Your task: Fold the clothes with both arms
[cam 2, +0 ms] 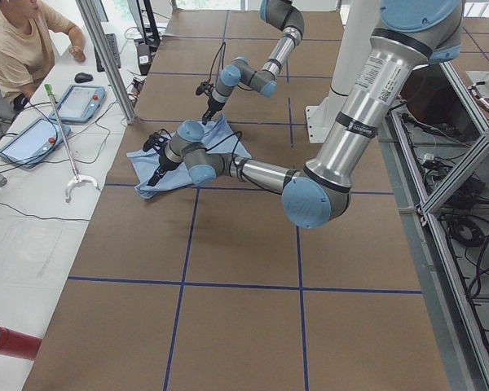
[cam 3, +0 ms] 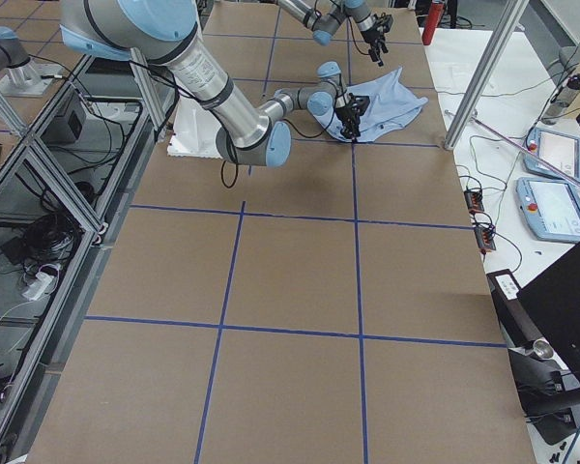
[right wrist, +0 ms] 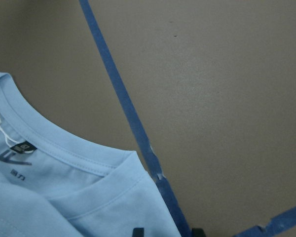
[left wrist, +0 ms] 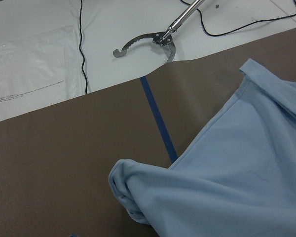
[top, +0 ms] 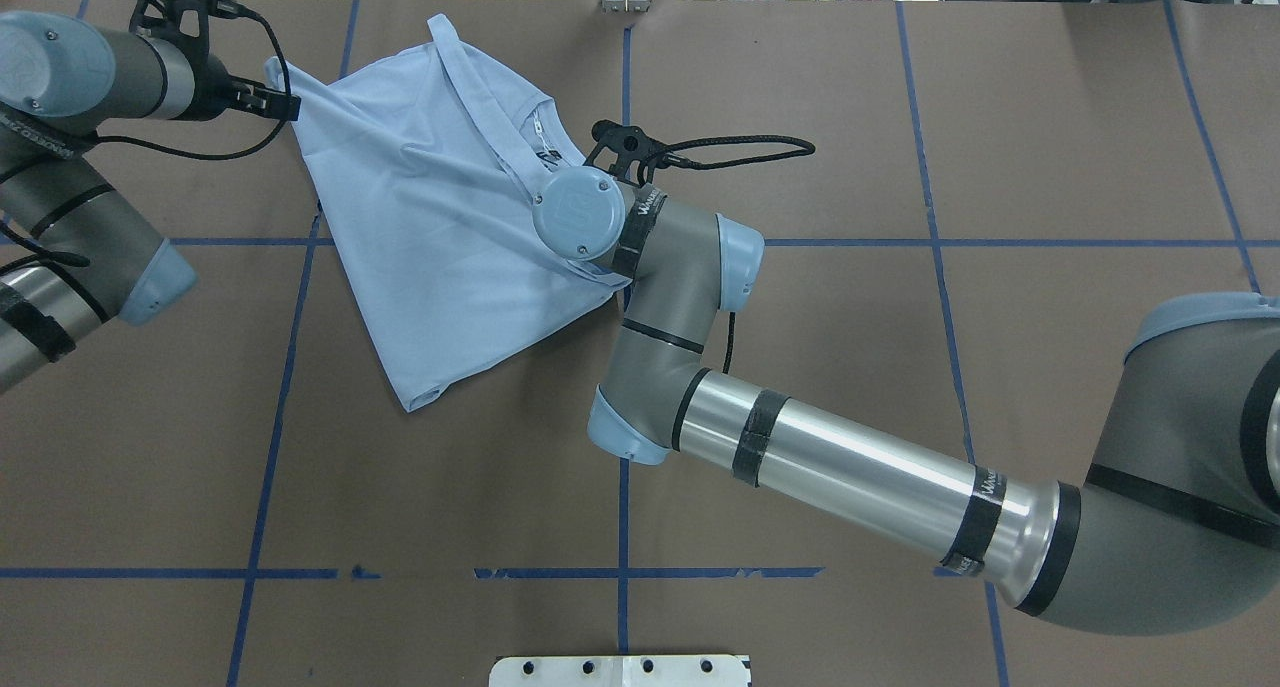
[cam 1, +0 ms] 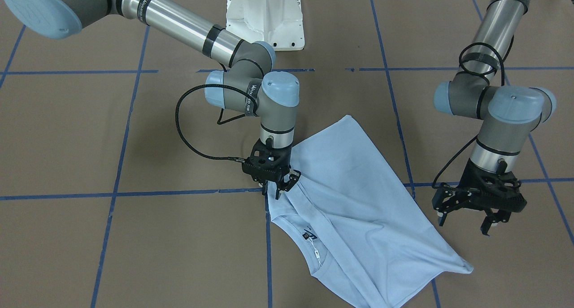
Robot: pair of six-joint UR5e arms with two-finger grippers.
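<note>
The light blue T-shirt (cam 1: 358, 200) lies crumpled and partly folded on the brown table, its neck label (cam 1: 310, 233) facing up. In the overhead view the T-shirt (top: 440, 227) is at the far left-centre. My right gripper (cam 1: 279, 190) is down at the shoulder edge beside the collar. In the right wrist view two fingertips (right wrist: 137, 231) show a gap, with the T-shirt (right wrist: 64, 197) edge between them. My left gripper (cam 1: 464, 225) hangs open well above the table, next to a bunched corner of the T-shirt (left wrist: 227, 187), holding nothing.
The white pedestal base (cam 1: 264, 16) stands at the robot's side of the table. Blue tape lines (cam 1: 134, 193) grid the brown surface. Beyond the far edge, a white side table carries a metal grabber tool (left wrist: 153, 42) and cables. A seated person (cam 2: 16, 41) is there.
</note>
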